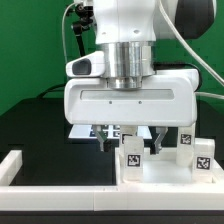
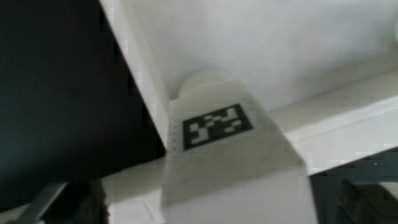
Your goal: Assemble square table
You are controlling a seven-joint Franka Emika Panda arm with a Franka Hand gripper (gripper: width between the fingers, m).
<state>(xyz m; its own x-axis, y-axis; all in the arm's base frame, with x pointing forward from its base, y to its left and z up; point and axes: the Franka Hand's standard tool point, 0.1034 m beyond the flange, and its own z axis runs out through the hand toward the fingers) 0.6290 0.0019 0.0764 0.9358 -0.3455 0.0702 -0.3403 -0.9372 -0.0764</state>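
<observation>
The white square tabletop (image 1: 160, 173) lies at the exterior view's lower right. A white leg (image 1: 130, 152) with a black-and-white tag stands on it, right under my gripper (image 1: 130, 136). In the wrist view that leg (image 2: 217, 125) fills the gap between my dark fingers (image 2: 43, 202), and my gripper (image 2: 205, 208) is open. The tabletop's white surface (image 2: 329, 50) lies behind the leg. Two more tagged legs (image 1: 183, 142) (image 1: 204, 156) stand on the tabletop at the exterior view's right.
Long white fence bars run along the exterior view's left (image 1: 10, 166) and front (image 1: 60, 192). The black table surface (image 1: 35, 125) lies behind them. My large white hand body (image 1: 128, 100) hides the middle of the scene.
</observation>
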